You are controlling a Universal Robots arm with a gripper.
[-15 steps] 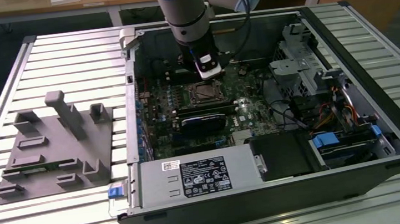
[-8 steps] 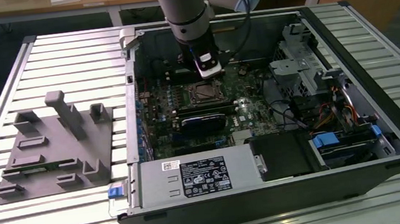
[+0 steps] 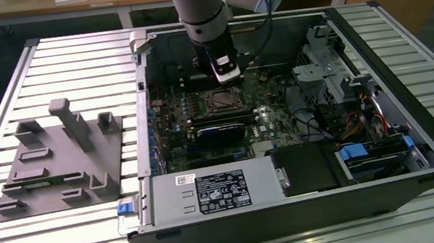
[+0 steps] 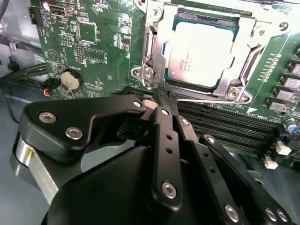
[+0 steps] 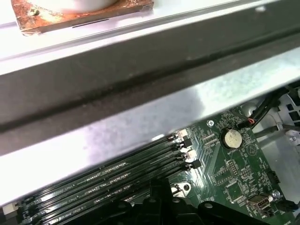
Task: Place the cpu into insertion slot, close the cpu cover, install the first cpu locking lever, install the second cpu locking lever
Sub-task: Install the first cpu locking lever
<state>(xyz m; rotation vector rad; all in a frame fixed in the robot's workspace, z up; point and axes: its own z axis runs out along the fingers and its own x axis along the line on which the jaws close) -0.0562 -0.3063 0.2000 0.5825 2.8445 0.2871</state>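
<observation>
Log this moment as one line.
cpu: seated | cpu cover: closed over it | gripper: shut, tip at locking lever

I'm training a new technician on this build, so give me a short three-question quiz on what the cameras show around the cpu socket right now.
1. Fill in: in the second wrist view, the cpu cover is folded ____ over the cpu.
2. Multiple choice: the tip of the gripper is nearest to
A) the coin battery
B) a thin locking lever beside the cpu cover
C) the power supply
3. True or false: the cpu sits in the insertion slot.

Key: 1 down; 2 B; 3 true.
</observation>
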